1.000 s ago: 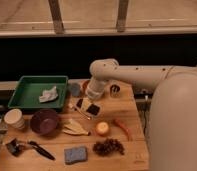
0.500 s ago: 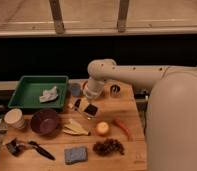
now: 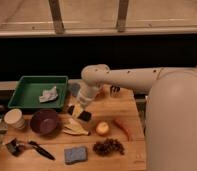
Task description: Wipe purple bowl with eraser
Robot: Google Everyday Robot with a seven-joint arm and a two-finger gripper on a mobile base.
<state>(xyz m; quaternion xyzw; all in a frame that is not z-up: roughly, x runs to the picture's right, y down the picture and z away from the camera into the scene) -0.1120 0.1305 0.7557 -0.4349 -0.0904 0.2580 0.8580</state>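
1. The gripper (image 3: 79,112) hangs low over the middle of the wooden table (image 3: 129,107). Its jaws are pinching the eraser (image 3: 85,116), a small black block at its tip.
2. The purple bowl (image 3: 44,121) sits on the table at about 8 o'clock from the gripper. It is near the gripper but not touching it.
3. A yellow peel (image 3: 75,128) lies at 4 o'clock from the bowl, just beside its rim. It sits low between the bowl and the gripper.
4. A cream cup (image 3: 14,119) stands at 9 o'clock from the bowl, just beside it. It is between the bowl and the table's left edge.
5. A green tray (image 3: 22,95) sits at 12 o'clock from the bowl, at the back of the table. A crumpled white cloth (image 3: 48,94) lies in it.
6. A black-handled brush (image 3: 40,149) lies at 6 o'clock from the bowl, close to the front edge.
7. A blue-grey sponge (image 3: 74,154) lies at 5 o'clock from the bowl, also close to the front edge.
8. A round orange fruit (image 3: 102,128) sits at 4 o'clock from the gripper. A long red thing (image 3: 123,128) lies just beside the fruit, and a dark bunch (image 3: 108,146) lies just below it.
9. A small dark cup (image 3: 114,91) stands at 2 o'clock from the gripper, near the back edge.
10. The white arm (image 3: 127,77) comes in from 3 o'clock. The robot's big white body (image 3: 174,125) fills the right side, past the table's right edge.
11. Bare wood shows between the dark cup and the fruit.
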